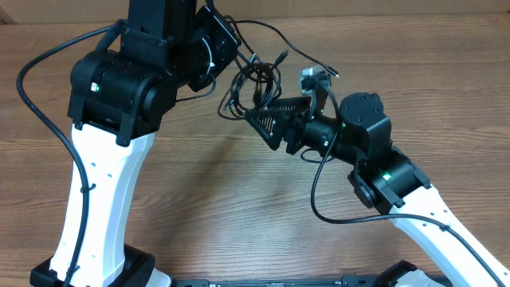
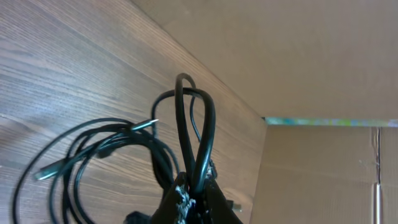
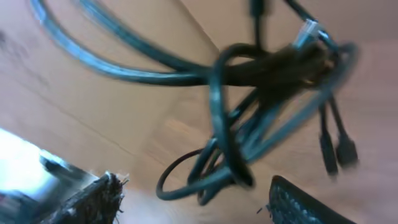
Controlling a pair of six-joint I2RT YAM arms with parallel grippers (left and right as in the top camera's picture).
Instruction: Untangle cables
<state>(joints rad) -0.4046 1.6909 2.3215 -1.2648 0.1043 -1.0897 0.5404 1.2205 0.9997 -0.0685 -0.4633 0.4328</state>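
A tangle of thin black cables [image 1: 253, 84] hangs high above the table's far middle. My left gripper [image 1: 225, 49] is shut on a loop of the cables [image 2: 194, 134], which stands up from between its fingers [image 2: 217, 198] in the left wrist view. The rest of the bundle trails down to the left with a plug tip [image 2: 47, 170]. My right gripper [image 1: 268, 119] stands open just below the tangle. In the right wrist view the cables [image 3: 261, 118] dangle between and above its spread fingers [image 3: 298, 202], touching neither. Two plug tips [image 3: 339, 152] hang at the right.
A small white-and-grey piece sits on top of my right gripper, to the right of the tangle. A cardboard wall [image 2: 323, 68] rises along the far edge of the table [image 1: 199, 207]. Each arm's own thicker black wire [image 1: 36, 96] loops beside it.
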